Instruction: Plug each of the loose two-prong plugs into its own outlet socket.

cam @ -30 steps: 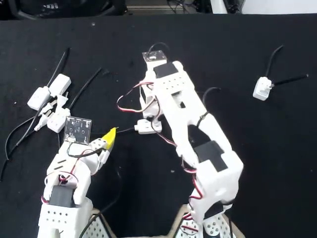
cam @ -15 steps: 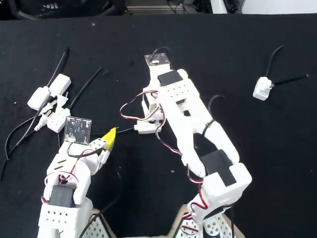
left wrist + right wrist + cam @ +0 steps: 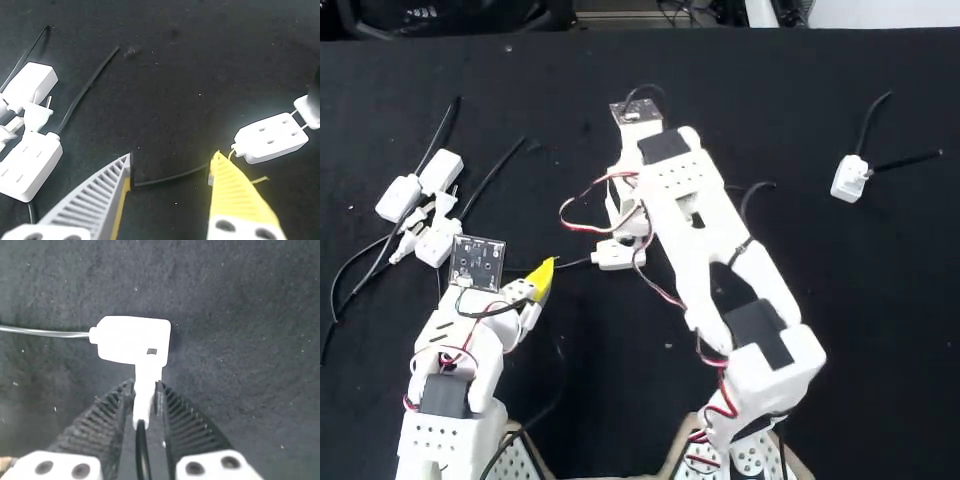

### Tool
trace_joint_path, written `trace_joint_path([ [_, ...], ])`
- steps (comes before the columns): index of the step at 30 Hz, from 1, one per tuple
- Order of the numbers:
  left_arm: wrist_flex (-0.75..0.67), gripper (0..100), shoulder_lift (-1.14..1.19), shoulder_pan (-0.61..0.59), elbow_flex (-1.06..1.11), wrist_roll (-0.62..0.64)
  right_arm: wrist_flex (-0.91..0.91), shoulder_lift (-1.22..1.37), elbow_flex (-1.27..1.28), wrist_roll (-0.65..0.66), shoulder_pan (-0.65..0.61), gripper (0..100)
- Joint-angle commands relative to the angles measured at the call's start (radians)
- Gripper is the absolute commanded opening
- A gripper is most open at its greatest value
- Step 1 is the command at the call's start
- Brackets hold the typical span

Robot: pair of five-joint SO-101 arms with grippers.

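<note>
In the right wrist view my right gripper (image 3: 144, 390) is shut on a white two-prong plug (image 3: 146, 385) that is held over a white outlet socket (image 3: 132, 337). From above, that socket (image 3: 613, 257) lies mid-table under the right arm's wrist. My left gripper (image 3: 170, 160) hangs open over bare black cloth, its yellow finger (image 3: 542, 277) pointing toward the socket (image 3: 270, 137). To the left lie loose white sockets (image 3: 27, 165) and a loose plug (image 3: 37, 115), seen from above as a cluster (image 3: 420, 205).
Another white socket, this one with a plug in it (image 3: 848, 180), lies at the far right, black cords trailing from it. Thin black cords (image 3: 490, 175) run from the left cluster. A cord (image 3: 170, 176) crosses between my left fingers. Black cloth (image 3: 770, 90) covers the table.
The right arm's elbow has swung a little to the right and its wrist has shifted slightly, still on the plug. The left arm has not moved.
</note>
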Motion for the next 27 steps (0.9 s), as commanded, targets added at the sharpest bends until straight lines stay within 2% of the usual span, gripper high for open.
trace_joint_path([
  [1, 0.0, 25, -0.012, 0.007, 0.012, -0.011, 0.071, 0.058, -0.137, 0.029, -0.008, 1.1],
  [12, -0.003, 25, -0.012, 0.005, 0.01, -0.011, 0.129, 0.173, -0.252, 0.026, -0.012, 1.1],
  [23, -0.002, 25, -0.012, 0.004, 0.008, -0.011, 0.089, 0.176, -0.248, 0.026, -0.009, 1.1],
  [27, -0.002, 25, -0.012, 0.002, 0.008, -0.011, 0.021, 0.176, -0.197, 0.026, -0.009, 1.1],
])
